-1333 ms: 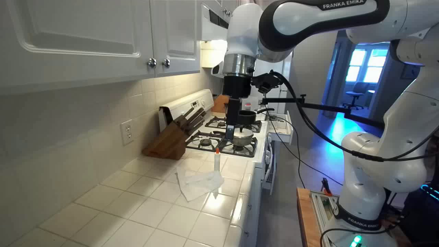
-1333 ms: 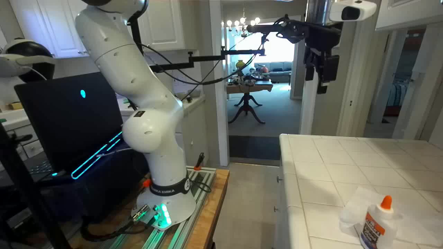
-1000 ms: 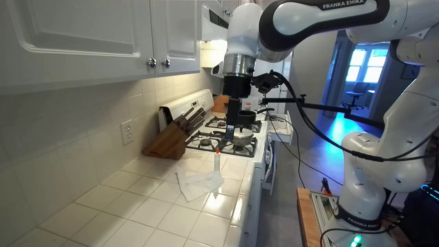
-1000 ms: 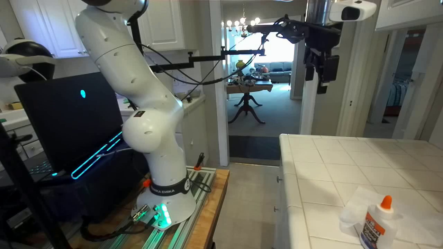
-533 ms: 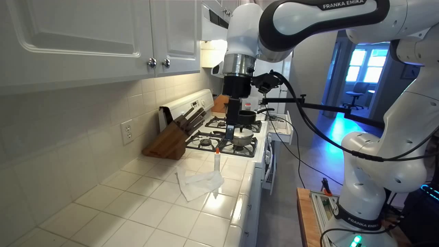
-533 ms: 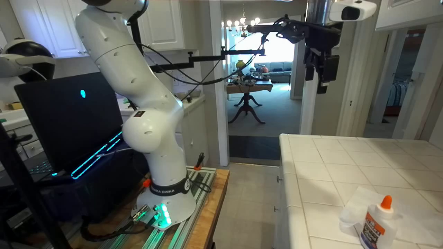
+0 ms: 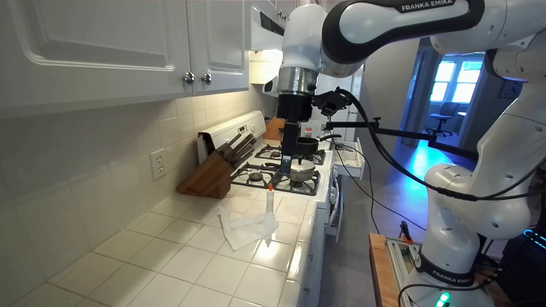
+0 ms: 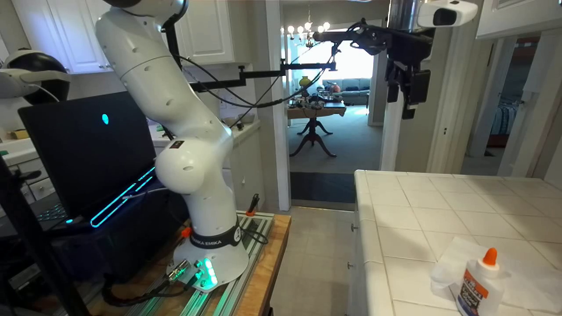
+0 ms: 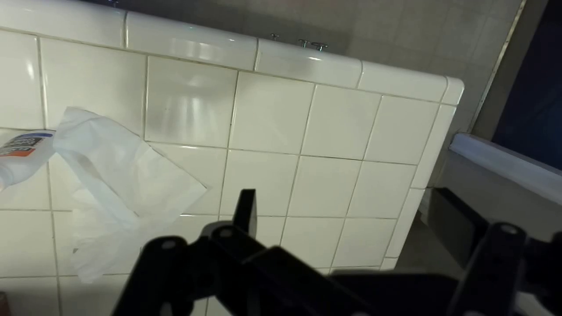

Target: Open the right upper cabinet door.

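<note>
The right upper cabinet door is white with a framed panel and hangs closed in an exterior view. Its small shiny round knob sits at its lower corner. The matching door beside it is also closed, with its own knob. Part of a white wall-cabinet shows in an exterior view; which door it is I cannot tell. My gripper points down above the counter, apart from the doors and lower than the knobs. In the wrist view my gripper is open and empty; no upper door shows there.
The white tiled counter holds a glue bottle, a crumpled sheet and a knife block. Behind them is the stove with a steel pot and a dark pan. A range hood adjoins the cabinets.
</note>
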